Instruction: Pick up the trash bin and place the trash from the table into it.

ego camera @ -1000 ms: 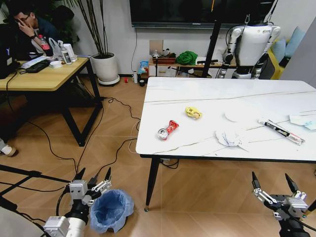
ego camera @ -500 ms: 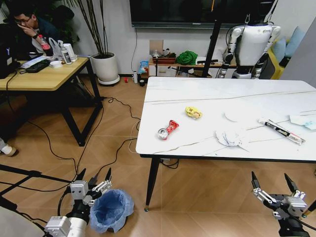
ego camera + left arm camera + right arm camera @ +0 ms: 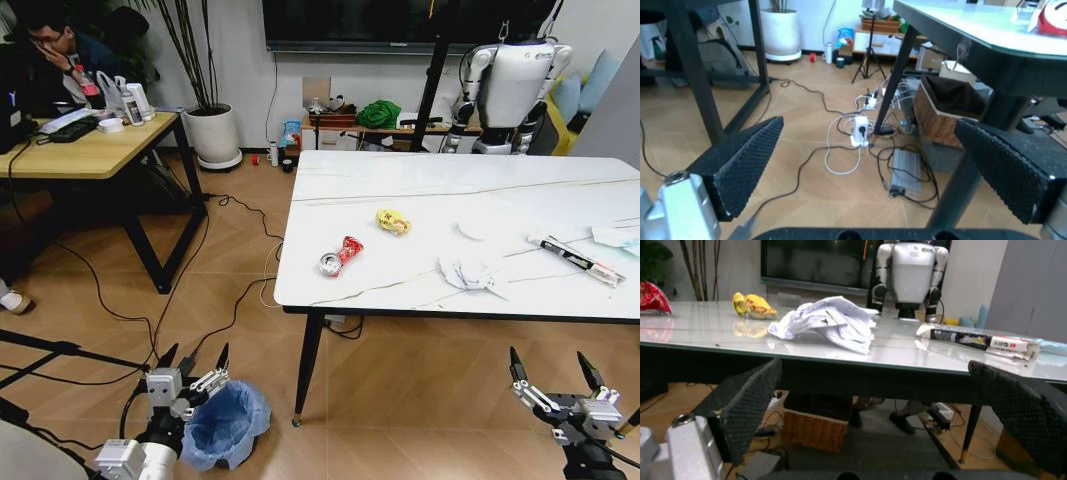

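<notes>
A wooden desk stood at ten o'clock, a white potted plant beside it, black cables trailing across the floor.

Even indoor light, glare on the table, wrist views perhaps slightly soft.

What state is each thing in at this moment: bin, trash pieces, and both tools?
Trash bin: upright on the floor, bag open, not gripped.
Left tool: open, beside the bin's rim.
Right tool: open, low in front of the table, holding nothing.
Red can: crushed, lying on the table.
Yellow wrapper: crumpled.
White paper: crumpled.
Long wrapper: lying flat.
</notes>
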You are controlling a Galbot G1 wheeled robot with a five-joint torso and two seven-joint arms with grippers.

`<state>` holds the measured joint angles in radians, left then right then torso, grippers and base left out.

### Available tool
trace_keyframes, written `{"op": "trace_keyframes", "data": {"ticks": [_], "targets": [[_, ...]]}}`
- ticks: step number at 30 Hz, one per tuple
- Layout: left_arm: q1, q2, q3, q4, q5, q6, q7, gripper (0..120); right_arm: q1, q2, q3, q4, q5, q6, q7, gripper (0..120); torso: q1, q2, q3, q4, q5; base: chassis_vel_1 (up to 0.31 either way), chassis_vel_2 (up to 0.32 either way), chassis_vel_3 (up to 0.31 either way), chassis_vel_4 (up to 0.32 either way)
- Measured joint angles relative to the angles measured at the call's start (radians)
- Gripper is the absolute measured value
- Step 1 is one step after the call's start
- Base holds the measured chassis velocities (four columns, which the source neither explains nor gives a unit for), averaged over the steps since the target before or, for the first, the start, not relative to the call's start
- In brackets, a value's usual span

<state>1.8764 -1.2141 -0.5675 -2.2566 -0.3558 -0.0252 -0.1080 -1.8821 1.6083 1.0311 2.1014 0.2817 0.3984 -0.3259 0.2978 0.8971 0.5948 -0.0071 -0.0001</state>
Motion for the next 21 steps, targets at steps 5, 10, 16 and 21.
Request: {"op": "trace_keyframes", "data": {"ticks": [5,10,16,21], "targets": [[0.002,-0.002,0.002,0.002,0.004,-0.001,0.004,100,0.0,0.0,0.002,0.0,0.002,0.002,0.0,100,-0.011,-0.023,-0.013,-0.0002,0.0,0.0,0.0,0.0,0.0],[0.01,0.001,0.001,0.004,0.005,-0.005,0.007,100,0.003,0.0,0.0,-0.003,0.001,0.003,0.0,100,-0.022,-0.048,-0.027,-0.0002,0.0001,0.0,0.0,0.0,0.0],[0.016,0.005,-0.001,0.008,0.007,-0.011,0.009,100,0.005,0.0,-0.002,-0.004,0.0,0.004,-0.001,100,-0.031,-0.071,-0.04,-0.0002,0.0001,0.0,0.0,0.0,0.0],[0.021,0.006,0.0,0.01,0.009,-0.013,0.012,100,0.005,0.0,-0.002,-0.004,-0.001,0.007,-0.002,100,-0.042,-0.095,-0.053,-0.0002,0.0001,0.0,0.0,0.0,0.0]]}}
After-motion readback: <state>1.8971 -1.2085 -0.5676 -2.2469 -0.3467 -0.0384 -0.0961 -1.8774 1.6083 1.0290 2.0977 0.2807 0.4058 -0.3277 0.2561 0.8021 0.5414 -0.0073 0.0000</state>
